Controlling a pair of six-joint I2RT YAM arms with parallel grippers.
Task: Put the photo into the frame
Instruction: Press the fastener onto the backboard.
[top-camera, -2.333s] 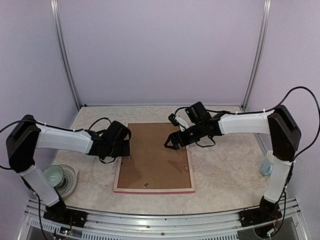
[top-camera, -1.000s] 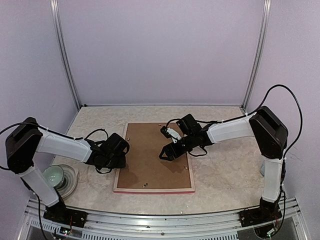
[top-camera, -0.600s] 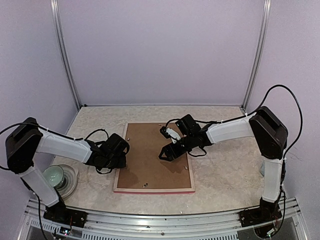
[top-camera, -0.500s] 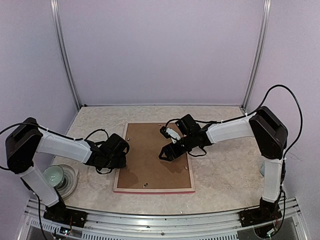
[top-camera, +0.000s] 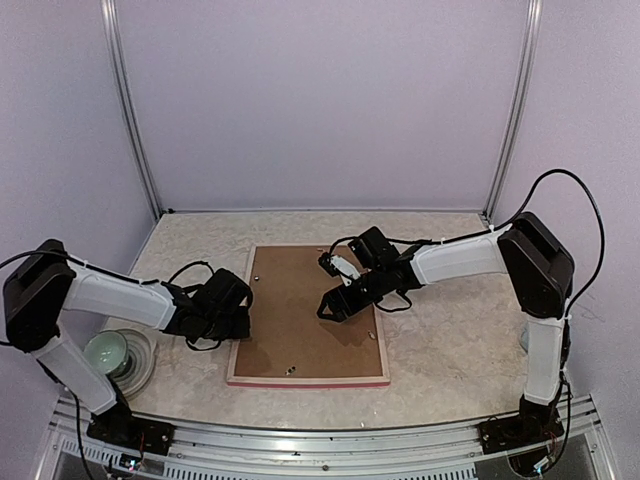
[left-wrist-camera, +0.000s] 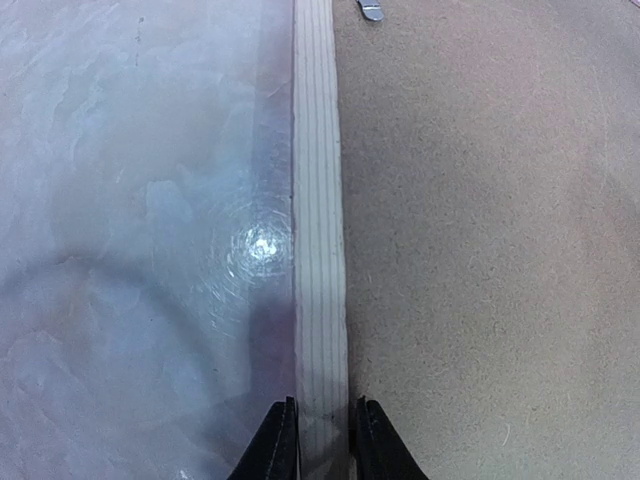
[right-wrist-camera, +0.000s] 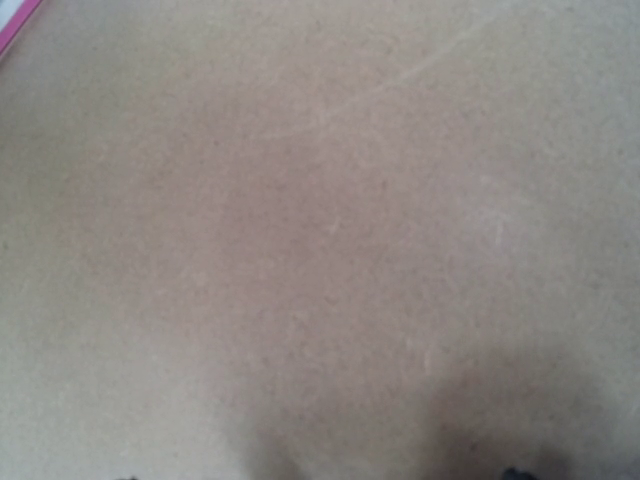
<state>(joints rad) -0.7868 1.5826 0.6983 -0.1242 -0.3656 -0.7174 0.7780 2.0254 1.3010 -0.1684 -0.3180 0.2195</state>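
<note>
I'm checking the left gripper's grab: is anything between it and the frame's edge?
Nothing visible. The left gripper straddles the pale rail of the frame, closed against both its sides. Bare table lies on one side, the brown backing board on the other.

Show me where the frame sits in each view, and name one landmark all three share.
Top external: the frame lies flat mid-table, pink moulding showing along its near edge.
Left wrist: its pale left edge runs up the picture's middle, lower end between the left fingers.
Right wrist: only a pink sliver in the top-left corner.
Shared landmark: the brown backing board.
</note>
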